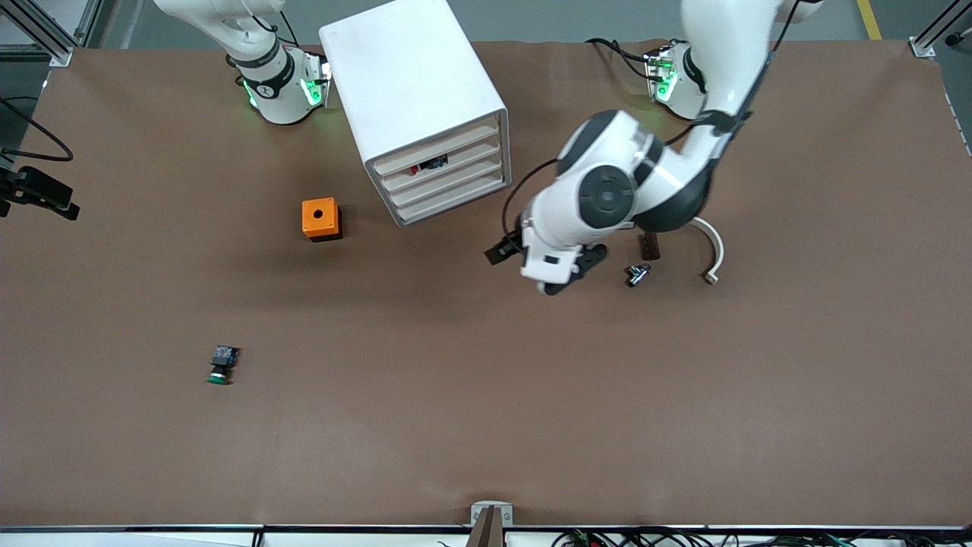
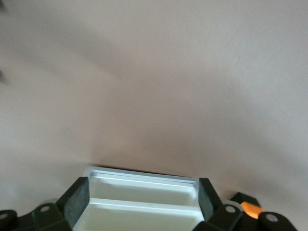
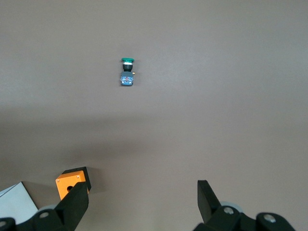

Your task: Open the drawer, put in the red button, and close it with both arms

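Two claws gape empty: left claw point(image 1: 507, 245) by the drawer point(image 1: 444, 161); right claw point(image 3: 143, 198) at the front view's left edge; a skewed push could jam it.

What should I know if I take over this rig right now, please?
Left hand: open, empty, over the table in front of the cabinet.
Right hand: open, empty, waiting high over the table.
Red button: shows inside an upper drawer.
Done: button in; drawer looks level with the others.
Left: check that it is fully shut.
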`<state>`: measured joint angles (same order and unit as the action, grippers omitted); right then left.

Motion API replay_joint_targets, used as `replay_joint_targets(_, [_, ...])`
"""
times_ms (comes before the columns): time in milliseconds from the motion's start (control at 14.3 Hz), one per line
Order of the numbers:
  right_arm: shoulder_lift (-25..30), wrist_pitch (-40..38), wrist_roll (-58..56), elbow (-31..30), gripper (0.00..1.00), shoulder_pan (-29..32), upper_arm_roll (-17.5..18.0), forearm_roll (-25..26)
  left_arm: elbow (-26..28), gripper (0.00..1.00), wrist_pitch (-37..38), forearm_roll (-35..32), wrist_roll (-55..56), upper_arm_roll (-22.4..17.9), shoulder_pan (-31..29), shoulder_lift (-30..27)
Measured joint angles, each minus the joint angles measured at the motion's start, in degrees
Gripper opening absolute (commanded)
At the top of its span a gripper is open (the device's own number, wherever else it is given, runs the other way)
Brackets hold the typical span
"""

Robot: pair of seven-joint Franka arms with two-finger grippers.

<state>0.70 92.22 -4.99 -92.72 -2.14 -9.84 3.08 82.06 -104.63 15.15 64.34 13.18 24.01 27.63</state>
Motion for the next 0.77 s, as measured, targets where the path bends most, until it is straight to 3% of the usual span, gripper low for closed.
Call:
replay_joint_targets(279, [0.01, 0.00, 0.00, 0.00, 1.00, 0.00, 0.01, 0.00, -0.06, 1.00, 8.35, -3.48, -8.53, -0.04, -7.03, -6.12])
replay_joint_targets(768, [0.03, 0.00, 0.00, 0.00, 1.00, 0.01, 0.00, 0.00, 0.06, 1.00, 21.60, -7.89, -31.40, -0.40, -17.45, -10.17])
